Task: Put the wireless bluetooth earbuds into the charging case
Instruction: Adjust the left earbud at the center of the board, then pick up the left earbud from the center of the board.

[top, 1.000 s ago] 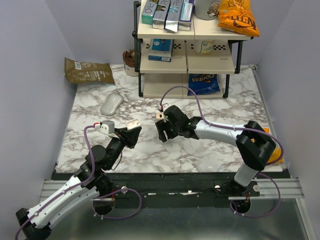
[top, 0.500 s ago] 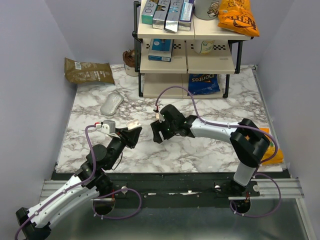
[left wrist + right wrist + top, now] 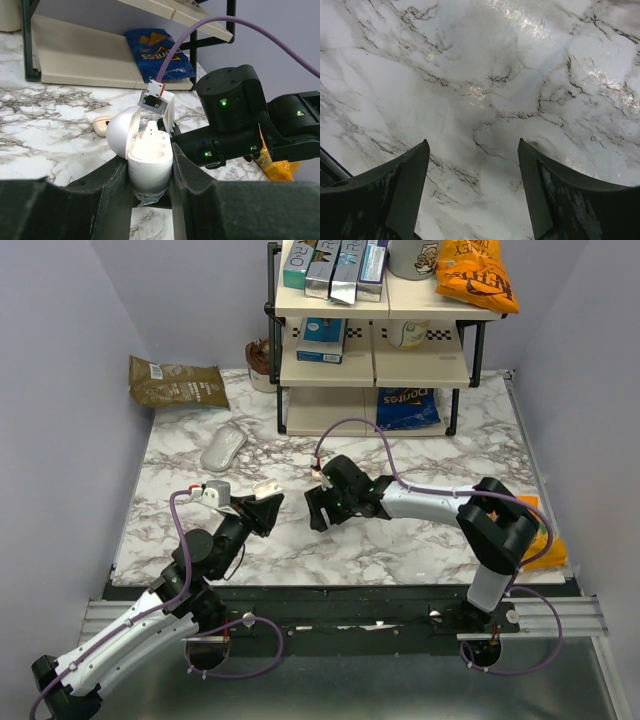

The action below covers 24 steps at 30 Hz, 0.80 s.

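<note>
My left gripper [image 3: 263,506] is shut on the white charging case [image 3: 148,162], gripping its lower half between both fingers and holding it above the table. The case's lid stands open to the left, and it also shows in the top view [image 3: 266,487]. A pale pointed piece stands in the far socket; the near sockets look empty. A beige earbud [image 3: 102,125] lies on the marble just behind the lid. My right gripper [image 3: 318,515] is open and empty, close to the right of the case. Its wrist view [image 3: 472,142] shows a small whitish earbud by the right finger's tip.
A white computer mouse [image 3: 223,449] lies at the back left, and a brown bag [image 3: 177,382] sits behind it. A shelf rack [image 3: 375,340] with boxes stands at the back, with a blue chip bag [image 3: 407,407] on its bottom shelf. An orange packet [image 3: 548,540] lies by the right edge.
My right gripper has moved a little left and nearer, closer to the case. My left gripper and the case have stayed in place.
</note>
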Each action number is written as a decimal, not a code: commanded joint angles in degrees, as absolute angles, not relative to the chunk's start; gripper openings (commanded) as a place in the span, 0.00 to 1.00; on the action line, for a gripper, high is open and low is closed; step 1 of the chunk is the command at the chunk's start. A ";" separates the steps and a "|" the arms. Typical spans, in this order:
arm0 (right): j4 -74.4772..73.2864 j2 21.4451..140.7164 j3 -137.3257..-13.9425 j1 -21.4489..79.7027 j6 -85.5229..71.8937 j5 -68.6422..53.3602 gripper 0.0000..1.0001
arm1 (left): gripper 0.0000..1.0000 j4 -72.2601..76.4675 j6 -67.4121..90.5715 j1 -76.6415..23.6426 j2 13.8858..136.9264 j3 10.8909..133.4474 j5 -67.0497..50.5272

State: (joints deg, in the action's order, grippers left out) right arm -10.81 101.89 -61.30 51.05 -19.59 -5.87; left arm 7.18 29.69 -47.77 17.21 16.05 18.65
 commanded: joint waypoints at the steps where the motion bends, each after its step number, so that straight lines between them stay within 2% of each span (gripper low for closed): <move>1: -11.87 100.90 -58.98 51.33 -20.57 -3.61 0.80 | 0.00 7.82 29.79 -48.08 17.23 16.70 18.81; 24: -13.79 98.52 -54.67 51.33 -23.72 5.97 0.78 | 0.00 8.52 29.97 -48.08 18.02 16.52 18.63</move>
